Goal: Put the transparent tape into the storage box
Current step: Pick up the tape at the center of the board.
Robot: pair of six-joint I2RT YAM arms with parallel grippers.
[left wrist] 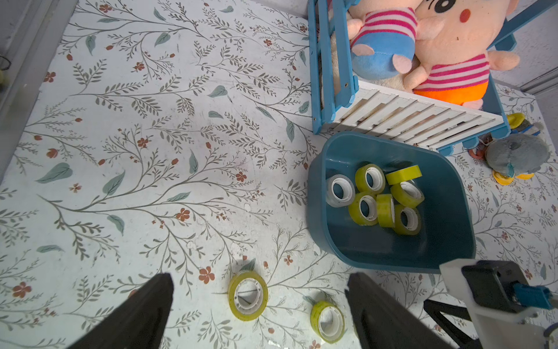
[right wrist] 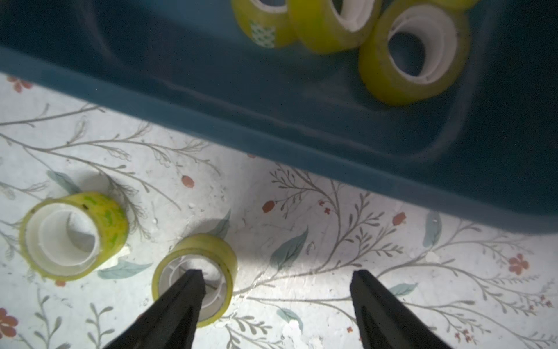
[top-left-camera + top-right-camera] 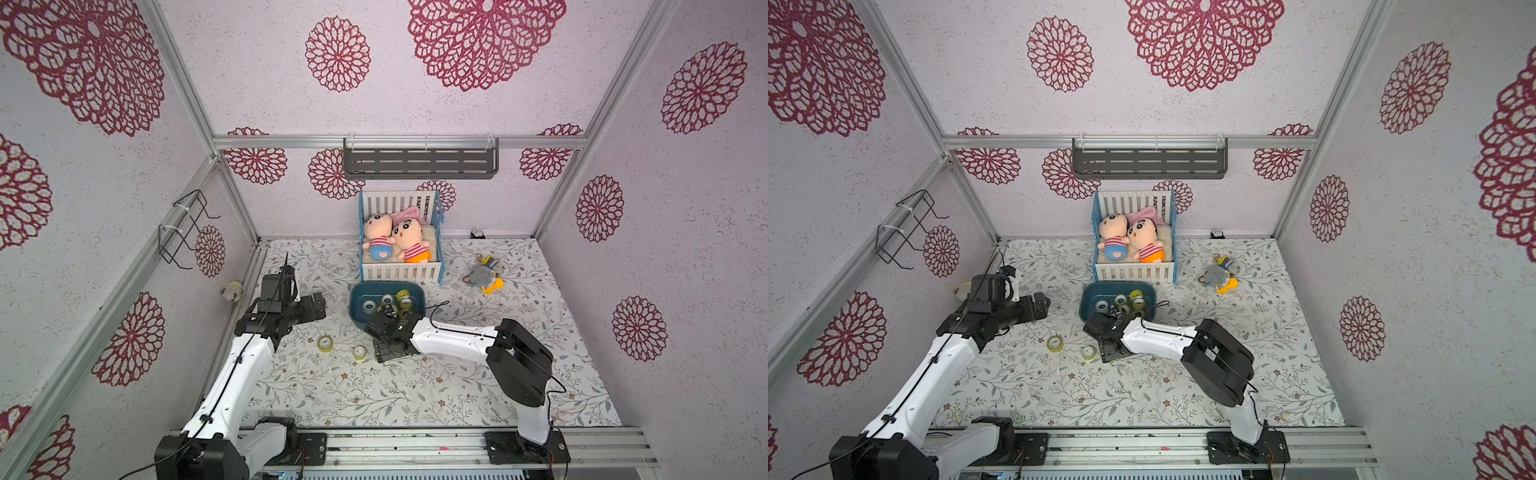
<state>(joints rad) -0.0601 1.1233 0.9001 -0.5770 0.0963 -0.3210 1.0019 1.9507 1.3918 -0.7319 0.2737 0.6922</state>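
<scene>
Since two tape rolls [image 3: 325,343] [image 3: 360,353] lie outside the storage box [image 2: 271,127], I hover my right gripper [image 2: 277,281], jaws apart, beside it. One finger [image 2: 184,299] lines up with the closer roll [image 2: 208,247], at its core.

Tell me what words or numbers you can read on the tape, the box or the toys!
None can be read in any view.
Boxed tape roll, inside the storage box: a small green-and-white patch, too blurred to read.
Loose tape roll on the table: green marks, too blurred to read.
Toy crib, plush dolls: no writing shows.
</scene>
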